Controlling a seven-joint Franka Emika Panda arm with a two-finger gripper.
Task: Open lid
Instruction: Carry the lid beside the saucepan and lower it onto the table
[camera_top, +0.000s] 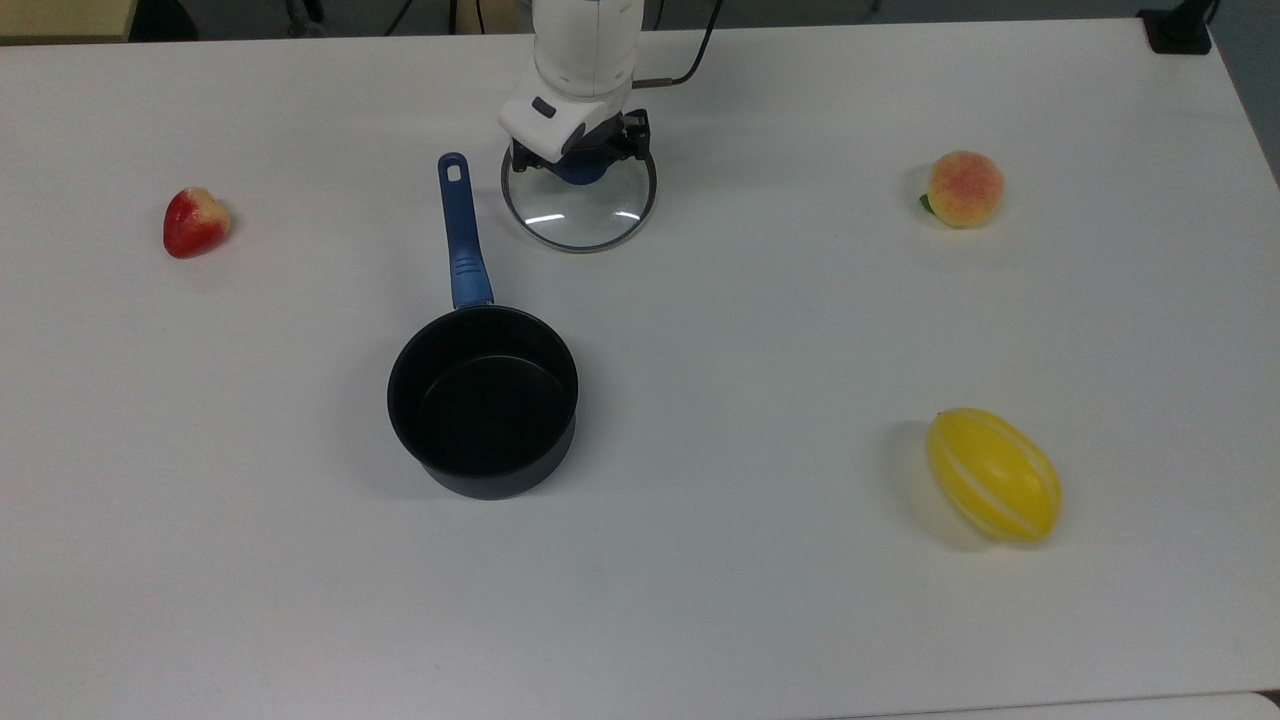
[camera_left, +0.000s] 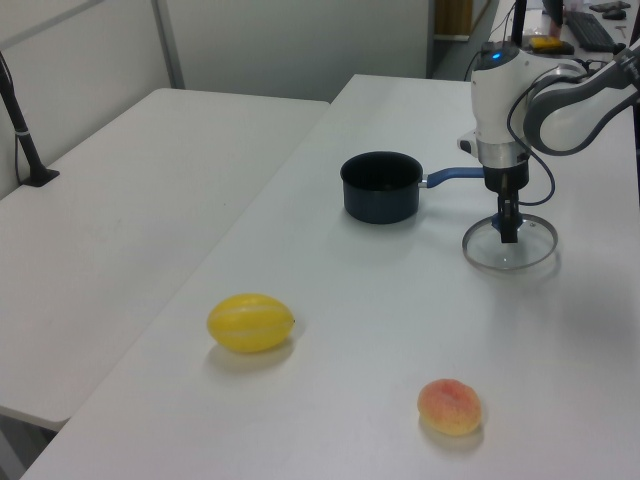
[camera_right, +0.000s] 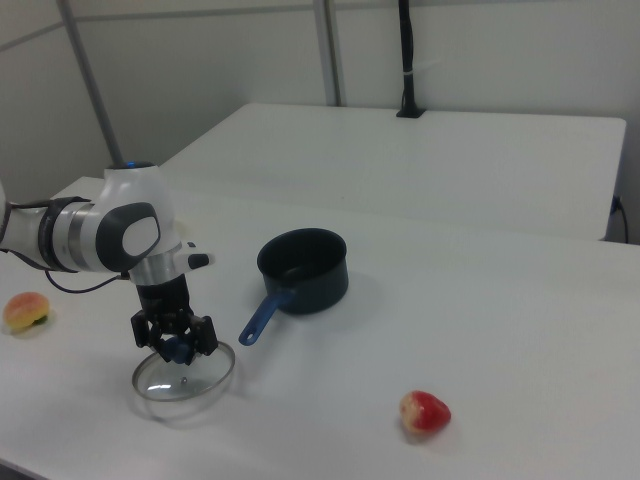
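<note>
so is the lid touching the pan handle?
Apart. The top view shows bare table between the lid rim and the pan handle.

White and grey arm (camera_right: 110, 233), black tool (camera_right: 173, 338), blue light

Black saucepan (camera_top: 483, 400) centre-left of the top view, strawberry (camera_top: 195, 222) upper left, peach (camera_top: 964, 189) upper right, yellow melon (camera_top: 994, 474) lower right, white table (camera_top: 740, 330)

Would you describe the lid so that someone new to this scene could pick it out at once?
On the white table, find the black saucepan; the lid is held tilted beside its blue handle, under the gripper. It is the one clear glass disc, metal-rimmed with a blue knob.
</note>
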